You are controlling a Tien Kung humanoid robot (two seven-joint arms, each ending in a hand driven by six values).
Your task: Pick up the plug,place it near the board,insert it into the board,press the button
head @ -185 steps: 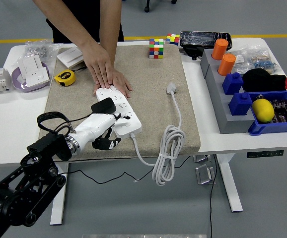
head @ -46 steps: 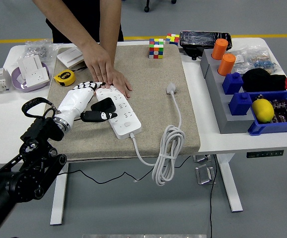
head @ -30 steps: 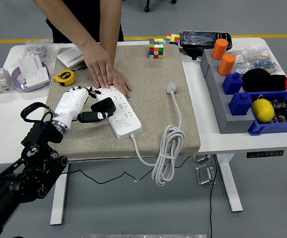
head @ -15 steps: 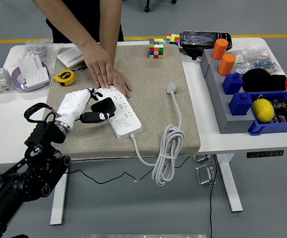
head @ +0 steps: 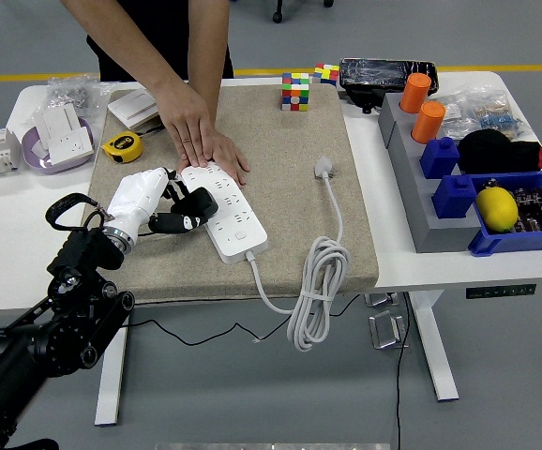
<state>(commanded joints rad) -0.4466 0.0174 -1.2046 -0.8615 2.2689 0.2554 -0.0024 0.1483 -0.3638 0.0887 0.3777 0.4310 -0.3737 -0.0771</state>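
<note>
A white power strip (head: pixel 233 220) lies slantwise on the beige mat (head: pixel 290 234). A black plug (head: pixel 201 199) sits on the strip's middle. My left hand (head: pixel 170 204), white-backed with black fingers, reaches in from the left. Its thumb (head: pixel 173 223) lies under the plug's near side and its fingers (head: pixel 171 186) curl over the far side, closing on the plug. A person's hand (head: pixel 201 141) presses flat on the strip's far end. The strip's own white plug (head: pixel 323 169) and coiled cable (head: pixel 318 272) lie to the right. My right arm is out of sight.
A yellow tape measure (head: pixel 121 145) and a bowl with a white socket (head: pixel 57 141) sit at the left. Two colour cubes (head: pixel 295 91) stand at the mat's far edge. Grey and blue bins (head: pixel 421 202) with orange cylinders, a lemon and small parts fill the right.
My left hand came from the strip's near end round to its left side, then edged right until thumb and fingers closed around the black plug. The person's hand stayed put.
</note>
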